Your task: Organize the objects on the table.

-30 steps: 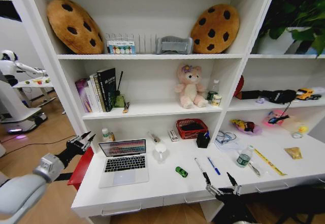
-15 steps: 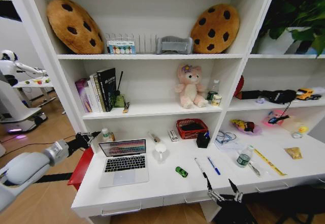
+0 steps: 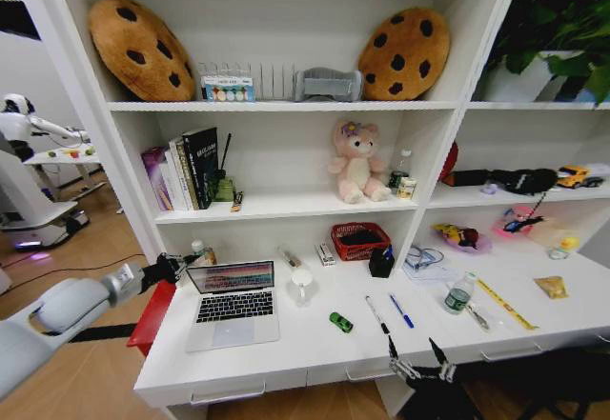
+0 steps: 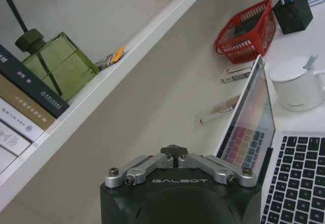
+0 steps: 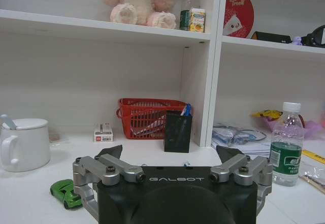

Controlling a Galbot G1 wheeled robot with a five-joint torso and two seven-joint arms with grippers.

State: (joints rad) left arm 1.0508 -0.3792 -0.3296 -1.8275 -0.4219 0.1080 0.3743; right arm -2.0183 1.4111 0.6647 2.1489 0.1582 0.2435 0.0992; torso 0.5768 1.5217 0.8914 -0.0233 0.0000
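An open silver laptop (image 3: pixel 232 303) sits on the left of the white table (image 3: pixel 286 358). My left gripper (image 3: pixel 174 267) is shut with nothing in it, level with the screen's upper left corner and just off the table's left end; from the wrist its tips (image 4: pixel 174 150) point along the lid (image 4: pixel 251 127). A green toy car (image 3: pixel 340 322), a black pen (image 3: pixel 376 313) and a blue pen (image 3: pixel 401 310) lie mid-table. A clear bottle (image 3: pixel 459 293) stands to the right. My right gripper (image 3: pixel 417 369) is open at the front edge, facing the pen holder.
A white mug (image 3: pixel 301 285), red basket (image 3: pixel 360 241) and black pen holder (image 3: pixel 381 262) stand at the back. A small bottle (image 3: pixel 200 252) is behind the laptop. A red board (image 3: pixel 152 313) leans at the table's left end. Shelves rise right behind.
My left gripper has shut and moved right, closer to the laptop's screen corner. My right gripper has sunk a little at the table's front edge and stays open.
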